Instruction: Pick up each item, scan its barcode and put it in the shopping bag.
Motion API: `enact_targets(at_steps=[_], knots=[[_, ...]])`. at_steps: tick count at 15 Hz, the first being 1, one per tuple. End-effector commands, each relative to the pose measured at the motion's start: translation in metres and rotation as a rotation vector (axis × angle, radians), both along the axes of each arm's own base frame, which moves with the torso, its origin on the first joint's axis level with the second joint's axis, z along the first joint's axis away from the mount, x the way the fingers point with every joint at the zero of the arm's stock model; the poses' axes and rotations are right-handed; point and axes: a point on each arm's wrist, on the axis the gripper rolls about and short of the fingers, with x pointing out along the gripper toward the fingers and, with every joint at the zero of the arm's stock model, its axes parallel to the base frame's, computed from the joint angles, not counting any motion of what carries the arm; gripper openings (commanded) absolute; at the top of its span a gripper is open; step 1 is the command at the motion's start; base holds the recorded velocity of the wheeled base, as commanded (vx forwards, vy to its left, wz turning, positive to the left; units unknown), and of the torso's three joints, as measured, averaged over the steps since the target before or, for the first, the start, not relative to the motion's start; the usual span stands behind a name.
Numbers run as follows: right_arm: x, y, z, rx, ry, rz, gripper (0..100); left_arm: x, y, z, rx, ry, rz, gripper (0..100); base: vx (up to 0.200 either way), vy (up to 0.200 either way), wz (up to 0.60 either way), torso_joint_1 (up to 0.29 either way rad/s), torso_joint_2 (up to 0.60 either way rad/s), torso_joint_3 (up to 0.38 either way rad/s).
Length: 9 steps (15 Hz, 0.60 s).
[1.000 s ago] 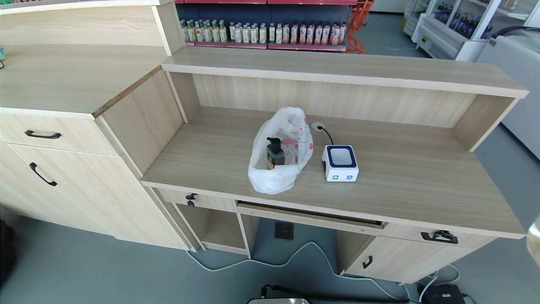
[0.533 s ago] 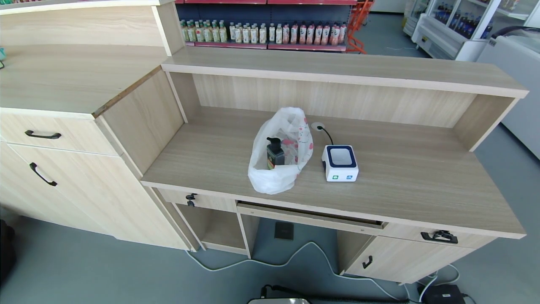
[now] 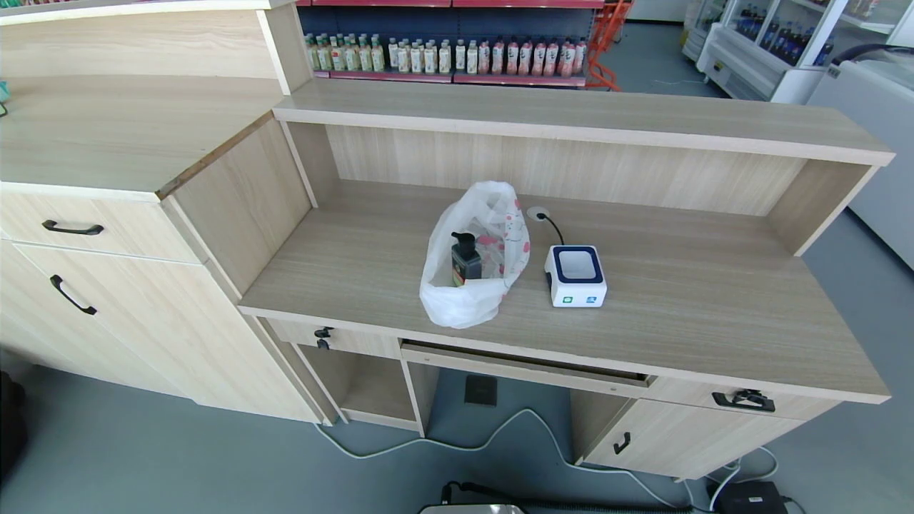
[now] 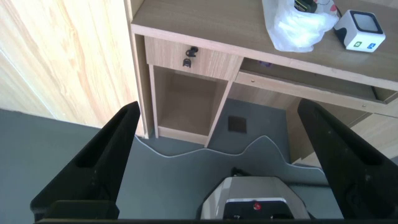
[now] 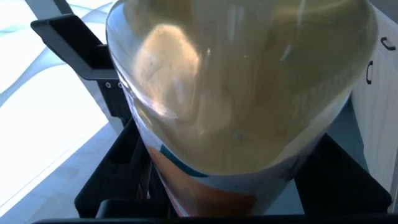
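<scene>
A white plastic shopping bag [image 3: 471, 264] stands open on the wooden counter [image 3: 678, 285], with a black pump bottle [image 3: 465, 260] upright inside it. Just to its right sits the white barcode scanner [image 3: 575, 275], its dark window facing up. My right gripper [image 5: 230, 186] is shut on a large clear bottle of yellowish liquid [image 5: 242, 93] with an orange label, pressed between the black fingers [image 5: 118, 168]. My left gripper [image 4: 219, 109] hangs open high in front of the counter, over the floor, with nothing between its fingers; the bag [image 4: 297, 28] and scanner [image 4: 360, 30] lie beyond it.
A raised ledge [image 3: 571, 114] runs along the counter's back, and a taller cabinet [image 3: 128, 143] stands at its left. Below are a locked drawer [image 4: 189, 57], an open cubby and a cable on the grey floor [image 3: 443, 442]. Store shelves of drinks stand behind.
One second ago a sliver of the clear bottle showed at the head view's lower right edge; it has since slipped out of that view. Bag and scanner have not moved.
</scene>
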Motion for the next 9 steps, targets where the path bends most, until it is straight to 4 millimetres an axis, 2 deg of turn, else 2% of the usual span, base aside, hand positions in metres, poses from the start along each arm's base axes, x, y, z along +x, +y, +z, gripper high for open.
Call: enact_targets(at_steps=[1,5,9], knots=[[0.004,-0.001,0.000,0.002,-0.004,-0.017,0,0.000,0.000,0.000,0.000,0.000,0.000,100,0.000,0.000,0.00,0.000,0.00,0.000],[0.036,-0.009,-0.003,0.154,-0.093,-0.254,0,0.000,0.000,0.000,0.000,0.000,-0.001,100,0.000,0.000,0.00,0.000,0.00,0.000],[0.062,-0.045,-0.026,0.225,-0.153,-0.640,0,0.000,0.000,0.000,0.000,0.000,0.000,100,0.000,0.000,0.00,0.000,0.00,0.000]])
